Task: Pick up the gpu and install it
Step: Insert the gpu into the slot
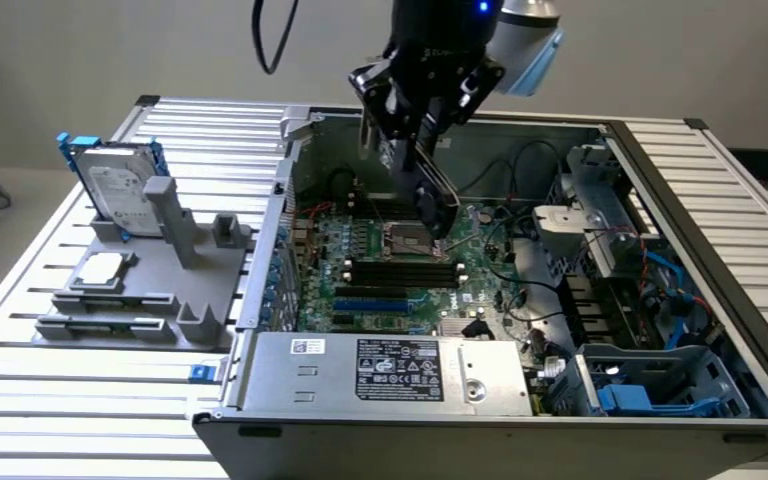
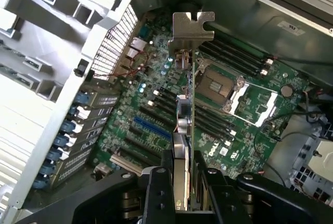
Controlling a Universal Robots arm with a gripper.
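As the hand (image 1: 415, 160) pinches the gpu (image 2: 185, 122) (wrist view: bracket (image 2: 193, 26)), it hangs — seemingly — over the motherboard (image 2: 151, 99).

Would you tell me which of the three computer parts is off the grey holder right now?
The gpu: the fingers hold it edge-on above the motherboard, while the hard drive and CPU chip sit on the holder.

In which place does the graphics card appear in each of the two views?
Exterior view: the graphics card hangs from the claw above the green board.
Wrist view: the graphics card stands edge-on in the claw, silver bracket at its far end.
Shared landmark: the processor socket.
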